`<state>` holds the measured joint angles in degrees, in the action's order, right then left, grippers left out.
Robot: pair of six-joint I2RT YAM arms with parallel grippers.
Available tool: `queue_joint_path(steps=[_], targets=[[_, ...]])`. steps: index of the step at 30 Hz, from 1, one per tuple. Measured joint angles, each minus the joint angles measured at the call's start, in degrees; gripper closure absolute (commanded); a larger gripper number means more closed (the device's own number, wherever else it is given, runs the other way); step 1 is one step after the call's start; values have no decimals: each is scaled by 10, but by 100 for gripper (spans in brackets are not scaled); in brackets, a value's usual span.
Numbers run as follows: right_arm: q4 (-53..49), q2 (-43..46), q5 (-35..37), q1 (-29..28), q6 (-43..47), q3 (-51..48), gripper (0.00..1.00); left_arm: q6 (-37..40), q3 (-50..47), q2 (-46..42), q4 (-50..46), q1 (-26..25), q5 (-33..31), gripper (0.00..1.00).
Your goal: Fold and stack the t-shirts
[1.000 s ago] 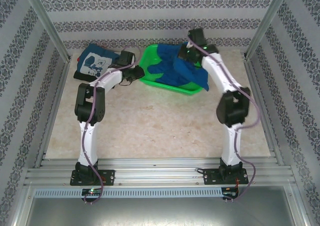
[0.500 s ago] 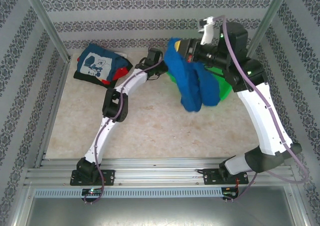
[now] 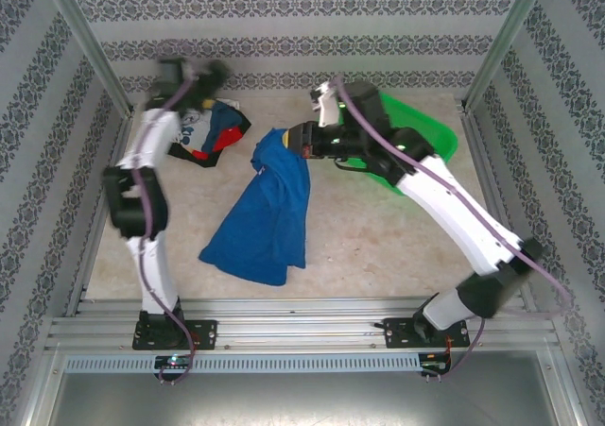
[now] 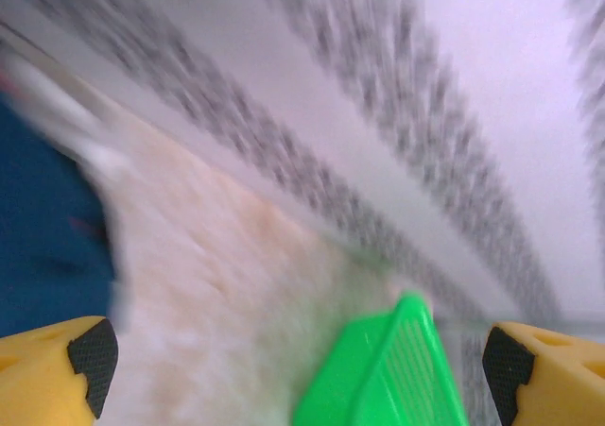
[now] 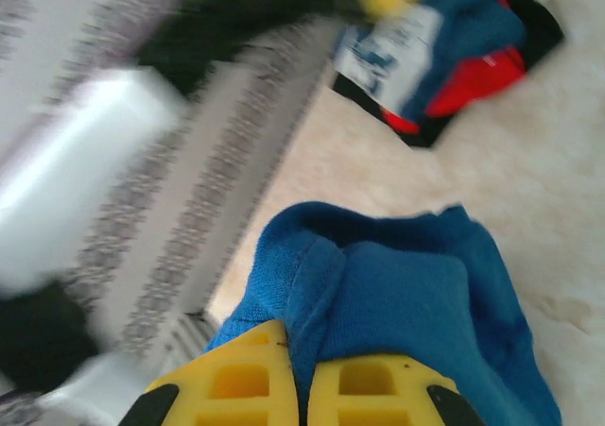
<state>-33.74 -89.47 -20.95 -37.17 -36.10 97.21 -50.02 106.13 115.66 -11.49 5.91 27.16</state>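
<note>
A royal-blue t-shirt (image 3: pixel 260 223) hangs from my right gripper (image 3: pixel 299 141), and its lower part spreads on the table. In the right wrist view the yellow fingers (image 5: pixel 236 379) of my right gripper (image 5: pixel 304 374) are shut on a bunched fold of the blue shirt (image 5: pixel 406 294). A folded pile of t-shirts (image 3: pixel 206 131), navy with a white graphic on top and red and black beneath, lies at the back left, also in the right wrist view as the pile (image 5: pixel 444 48). My left gripper (image 3: pixel 200 72), blurred, is above that pile. My left gripper (image 4: pixel 298 360) stands wide open and holds nothing.
The green mesh basket (image 3: pixel 430 135) sits at the back right behind the right arm; its corner (image 4: pixel 388 369) shows in the left wrist view. Patterned walls and metal posts (image 3: pixel 90 43) close in the table. A metal rail (image 3: pixel 302 322) runs along the near edge.
My right gripper carried the blue shirt out of the basket, leftward and up. My left gripper opened and swung to the back left. The basket shifted right.
</note>
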Motion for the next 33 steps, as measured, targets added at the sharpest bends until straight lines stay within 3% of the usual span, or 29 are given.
queue_joint_path(steps=[2,4,8,14,21,28,33], targets=[[5,-65,21,12,4,0,100,18,-49,-69,1,52,-9,0],[8,-132,39,30,5,3,100,44,-73,-115,-8,57,-15,0],[-7,-281,105,77,18,63,100,92,-108,-177,-26,-18,-10,0],[-92,-457,185,117,70,283,100,156,-153,-221,-75,-123,-9,0],[-128,-466,264,158,104,295,100,176,-313,-290,-94,-130,-23,0],[-134,-469,341,209,167,304,97,199,-471,-299,-131,-186,-59,0],[-146,-495,411,195,221,368,98,201,-505,-271,-142,-191,-87,0]])
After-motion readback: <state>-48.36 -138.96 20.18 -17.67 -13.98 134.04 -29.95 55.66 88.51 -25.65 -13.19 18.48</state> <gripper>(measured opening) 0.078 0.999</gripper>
